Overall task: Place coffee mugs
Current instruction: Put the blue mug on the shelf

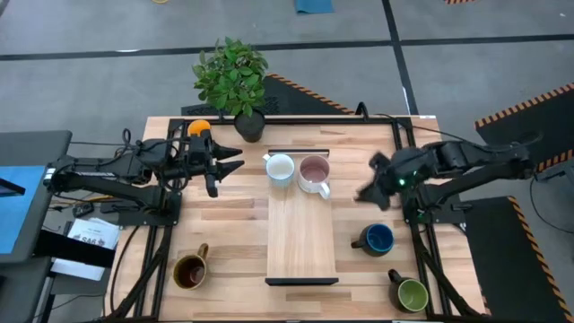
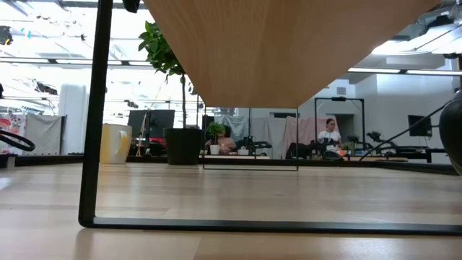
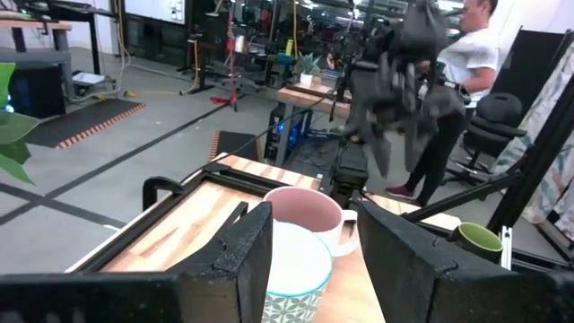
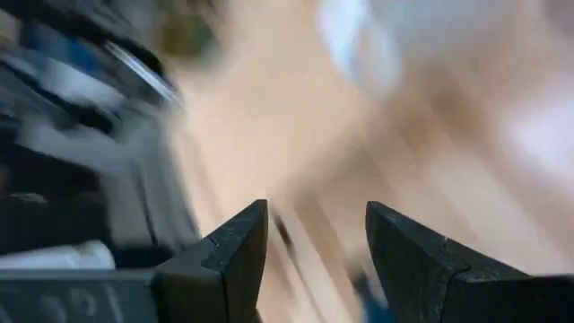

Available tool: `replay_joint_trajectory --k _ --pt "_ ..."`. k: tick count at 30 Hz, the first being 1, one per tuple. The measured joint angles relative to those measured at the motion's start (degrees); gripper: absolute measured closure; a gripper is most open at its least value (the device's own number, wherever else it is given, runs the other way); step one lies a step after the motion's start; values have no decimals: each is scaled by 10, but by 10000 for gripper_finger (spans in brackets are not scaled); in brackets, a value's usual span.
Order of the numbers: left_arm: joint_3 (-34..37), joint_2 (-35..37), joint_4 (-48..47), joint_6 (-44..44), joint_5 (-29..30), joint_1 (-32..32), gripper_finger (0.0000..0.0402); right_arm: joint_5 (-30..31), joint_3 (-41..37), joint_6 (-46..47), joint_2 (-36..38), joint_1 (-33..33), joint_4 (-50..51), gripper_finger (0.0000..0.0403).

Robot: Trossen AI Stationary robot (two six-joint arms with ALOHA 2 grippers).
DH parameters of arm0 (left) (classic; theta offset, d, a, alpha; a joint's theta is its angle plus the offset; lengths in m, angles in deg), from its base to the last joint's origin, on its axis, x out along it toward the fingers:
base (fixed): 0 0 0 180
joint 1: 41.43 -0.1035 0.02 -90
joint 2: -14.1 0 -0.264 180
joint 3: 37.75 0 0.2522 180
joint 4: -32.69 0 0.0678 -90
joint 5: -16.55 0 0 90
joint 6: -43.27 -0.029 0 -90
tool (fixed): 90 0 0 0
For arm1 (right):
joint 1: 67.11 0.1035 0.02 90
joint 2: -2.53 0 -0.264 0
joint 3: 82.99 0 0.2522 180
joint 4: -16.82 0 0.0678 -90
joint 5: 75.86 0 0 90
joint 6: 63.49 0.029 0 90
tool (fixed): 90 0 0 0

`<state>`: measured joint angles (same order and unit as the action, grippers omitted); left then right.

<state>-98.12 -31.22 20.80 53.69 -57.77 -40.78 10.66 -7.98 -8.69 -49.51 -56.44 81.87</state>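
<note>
- Left gripper [image 1: 231, 161]: I see its fingers apart, empty, just left of the tray [image 1: 301, 242].
- White mug [image 1: 281, 167] and pink mug [image 1: 314, 172]: side by side on the tray's far end.
- Right gripper [image 1: 366, 193]: fingers parted, empty, above the dark blue mug [image 1: 378, 238].

Robotics lab, concrete floor [image 1: 466, 27], hazard-striped mats [image 1: 525, 108], equipment racks [image 3: 224, 45]

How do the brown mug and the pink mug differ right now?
The brown mug stands on the bare table near the left front corner; the pink mug stands on the raised wooden board, beside the white mug. The brown mug is dark and glossy; the pink mug is pale. Both stand upright, ungripped.
</note>
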Motion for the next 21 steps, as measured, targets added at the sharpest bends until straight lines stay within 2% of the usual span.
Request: replay_joint_trajectory --k 5,11,15,21 --pt "0 0 0 -2 0 0 253 3 -23 152 -28 91 139 189" --pt "0 0 0 -2 1 0 253 -8 -78 275 -71 181 144 189" --pt "0 0 0 -2 1 0 253 1 -94 311 -109 205 158 189" --pt "0 0 0 -5 2 0 253 23 -94 313 -173 210 181 189"
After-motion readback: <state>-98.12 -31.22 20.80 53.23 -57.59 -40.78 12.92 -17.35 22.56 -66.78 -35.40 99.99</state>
